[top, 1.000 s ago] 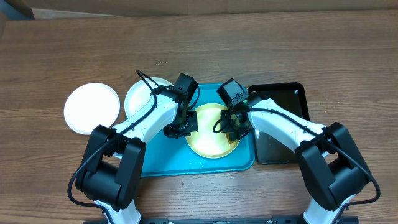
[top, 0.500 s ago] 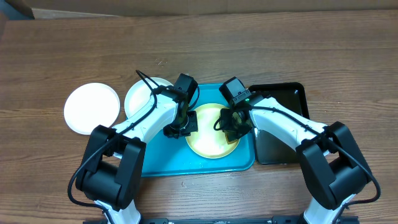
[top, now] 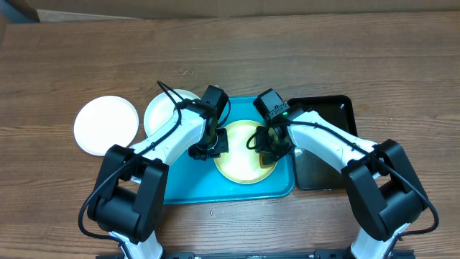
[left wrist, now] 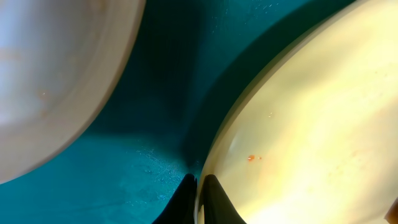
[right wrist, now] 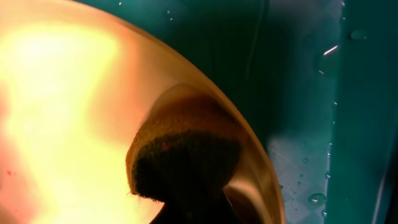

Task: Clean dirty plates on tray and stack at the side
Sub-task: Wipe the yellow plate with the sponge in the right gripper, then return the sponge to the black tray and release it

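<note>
Three plates were in view: two white and one yellow-green. There were two trays, one turquoise and one black, two grippers, and one dark sponge.

The yellow-green plate [top: 244, 155] lay inside the turquoise tray [top: 187, 188], toward its right half. One white plate [top: 164, 111] sat at the tray's far left corner, overlapping it. The other white plate [top: 106, 125] lay on the wooden table [top: 230, 50], well to the left of the tray and clear of it. The black tray [top: 327, 108] stood just beside the turquoise tray's right edge.

The left gripper [left wrist: 198, 190] was over the middle of the turquoise tray, at the yellow-green plate's left rim. In the left wrist view its two dark fingertips were nearly together, with the thin edge of that plate pinched between them. A few small orange specks [left wrist: 250, 158] showed on the plate's surface just inside the rim.

The right gripper [right wrist: 193, 210] was over the right side of the same plate, inside the tray's right end. Its jaws were pressed together on the sponge [right wrist: 183, 155], whose brown, rough face rested on the plate near the rim. Water droplets [right wrist: 316, 199] lay on the tray floor just past that rim.
</note>
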You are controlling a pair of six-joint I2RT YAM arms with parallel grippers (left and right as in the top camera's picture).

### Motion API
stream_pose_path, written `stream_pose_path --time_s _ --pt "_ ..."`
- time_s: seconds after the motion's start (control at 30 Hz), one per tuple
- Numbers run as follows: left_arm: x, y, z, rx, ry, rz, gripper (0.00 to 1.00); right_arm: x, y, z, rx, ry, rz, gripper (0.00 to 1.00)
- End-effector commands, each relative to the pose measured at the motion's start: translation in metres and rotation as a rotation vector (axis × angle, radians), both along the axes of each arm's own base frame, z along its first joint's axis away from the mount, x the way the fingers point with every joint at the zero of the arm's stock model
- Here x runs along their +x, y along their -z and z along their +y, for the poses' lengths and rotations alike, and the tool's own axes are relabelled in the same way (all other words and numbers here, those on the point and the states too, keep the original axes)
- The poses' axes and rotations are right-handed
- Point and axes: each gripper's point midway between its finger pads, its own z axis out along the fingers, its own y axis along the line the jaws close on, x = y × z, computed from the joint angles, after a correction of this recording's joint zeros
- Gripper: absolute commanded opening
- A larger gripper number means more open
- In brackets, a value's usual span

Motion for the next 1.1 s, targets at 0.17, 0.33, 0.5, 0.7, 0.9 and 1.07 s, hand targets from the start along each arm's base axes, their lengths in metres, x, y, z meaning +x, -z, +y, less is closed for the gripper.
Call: stream_pose_path --time_s 0.17,0.33,0.5,0.7,0.9,1.07 --pt "0.005 -0.009 0.0 0.013 0.002 -0.034 0.06 -0.003 0.012 0.014 0.064 0.03 0.05 0.04" --pt "0.005 -0.009 0.0 0.014 0.002 -0.035 0.06 -0.007 0.004 0.055 0.213 -0.041 0.04 0.04" --pt "0.005 -0.009 0.0 0.016 0.002 -0.035 0.06 -0.01 -0.007 0.094 0.319 -0.138 -0.013 0.04" --pt "0.004 -0.009 0.0 0.016 0.01 -0.035 0.06 0.007 -0.052 0.116 0.536 -0.218 -0.051 0.04" --pt "0.004 -0.009 0.0 0.017 0.013 -0.034 0.06 0.043 -0.111 0.037 0.53 -0.161 -0.159 0.04" --pt "0.004 -0.009 0.0 0.016 0.013 -0.035 0.08 0.047 -0.121 -0.047 0.382 -0.04 -0.176 0.04"
